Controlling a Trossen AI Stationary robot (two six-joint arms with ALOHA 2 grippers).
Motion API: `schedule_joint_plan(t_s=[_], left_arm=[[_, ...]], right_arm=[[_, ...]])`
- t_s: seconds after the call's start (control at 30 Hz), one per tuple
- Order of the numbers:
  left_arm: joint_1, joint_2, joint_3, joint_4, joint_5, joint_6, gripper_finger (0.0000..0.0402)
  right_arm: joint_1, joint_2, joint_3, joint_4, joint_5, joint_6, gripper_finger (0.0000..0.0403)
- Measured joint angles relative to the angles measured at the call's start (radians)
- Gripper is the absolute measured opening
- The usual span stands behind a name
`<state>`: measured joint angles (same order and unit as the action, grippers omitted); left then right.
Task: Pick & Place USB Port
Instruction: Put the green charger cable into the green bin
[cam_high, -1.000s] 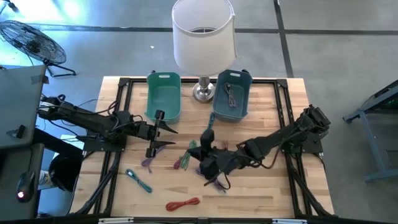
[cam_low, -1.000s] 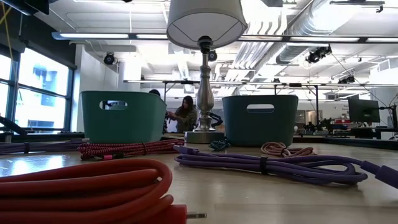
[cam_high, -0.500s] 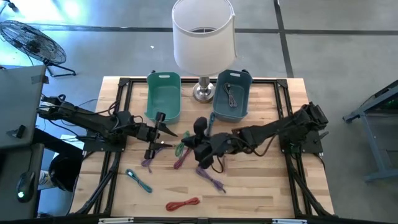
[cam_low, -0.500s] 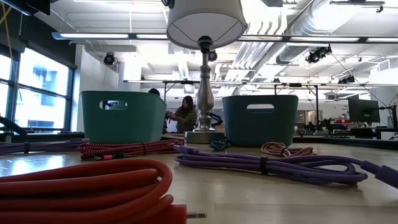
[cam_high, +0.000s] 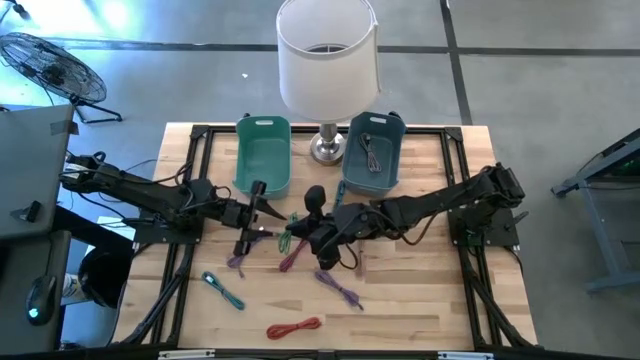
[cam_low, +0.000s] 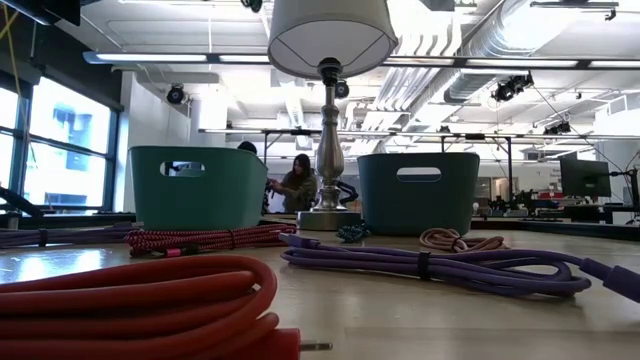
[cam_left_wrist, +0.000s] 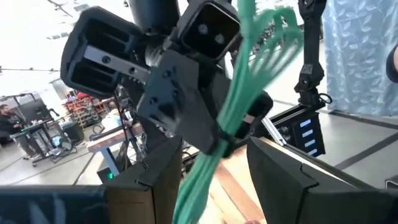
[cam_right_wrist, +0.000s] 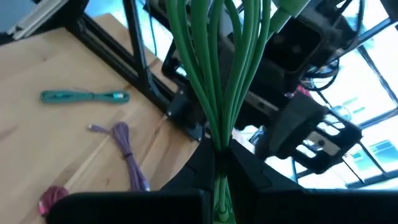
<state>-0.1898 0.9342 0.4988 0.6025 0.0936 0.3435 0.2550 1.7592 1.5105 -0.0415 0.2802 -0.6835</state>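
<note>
A wooden tabletop (cam_high: 420, 300) under a white lamp (cam_high: 327, 55), two teal bins (cam_high: 263, 155) at the back — we see both arms meeting mid-table. The right gripper (cam_high: 305, 232) has its jaws pinched on a green cable bundle (cam_right_wrist: 227, 68), lifted clear of the wood. The left gripper (cam_high: 262, 212) sits just beside it — jaws spread around that same bundle. Purple cable (cam_high: 340, 288) and red cable (cam_high: 293, 327) lie nearer us.

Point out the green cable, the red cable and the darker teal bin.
green cable (cam_right_wrist: 219, 81), right wrist view, on the bundled strands above the tie.
red cable (cam_high: 293, 327), high view, middle of the coil near the table's front edge.
darker teal bin (cam_high: 389, 128), high view, on its right rim.
</note>
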Motion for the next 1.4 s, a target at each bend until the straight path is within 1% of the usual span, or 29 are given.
schedule_joint_plan(t_s=[0.2, 0.43, 0.6, 0.73, 0.9, 1.0, 1.13, 1.23, 1.3, 1.33, 1.4], left_arm=[[0.0, 0.0, 0.0, -0.006, 0.001, 0.0, 0.0176], [0.0, 0.004, 0.0, -0.004, 0.032, 0.0, 0.0176], [0.0, 0.011, 0.0, -0.003, 0.032, 0.001, 0.0176], [0.001, 0.02, 0.0, 0.017, 0.042, 0.048, 0.0176], [0.001, 0.039, 0.0, 0.057, 0.053, 0.052, 0.0176], [0.0, 0.055, 0.015, 0.06, 0.059, 0.052, 0.0176], [0.0, 0.08, 0.052, 0.058, 0.105, 0.052, 0.0176], [0.0, 0.107, 0.078, 0.053, 0.113, 0.051, 0.0176], [0.0, 0.12, 0.085, 0.042, 0.102, 0.046, 0.0168], [0.0, 0.129, 0.09, 0.04, 0.095, 0.046, 0.0158], [0.0, 0.143, 0.101, 0.044, 0.086, 0.062, 0.0122]], right_arm=[[-0.008, 0.028, 0.0, 0.017, 0.017, -0.031, 0.0012], [-0.023, 0.028, 0.0, 0.044, 0.001, -0.032, 0.0012], [-0.031, 0.028, 0.0, 0.047, -0.007, -0.031, 0.0012], [-0.036, 0.028, 0.0, 0.047, -0.013, -0.023, 0.0012], [-0.036, 0.029, 0.0, 0.047, -0.011, -0.02, 0.0012], [-0.04, 0.029, 0.0, 0.046, -0.002, -0.003, 0.0012], [-0.041, 0.029, 0.0, 0.038, 0.002, -0.001, 0.0012], [-0.04, 0.029, 0.0, 0.031, 0.002, 0.002, 0.0012], [-0.039, 0.029, 0.0, 0.031, 0.002, 0.003, 0.0012], [-0.04, 0.029, 0.0, 0.029, 0.002, 0.003, 0.0012], [-0.04, 0.029, 0.0, 0.023, 0.001, 0.003, 0.0012]])
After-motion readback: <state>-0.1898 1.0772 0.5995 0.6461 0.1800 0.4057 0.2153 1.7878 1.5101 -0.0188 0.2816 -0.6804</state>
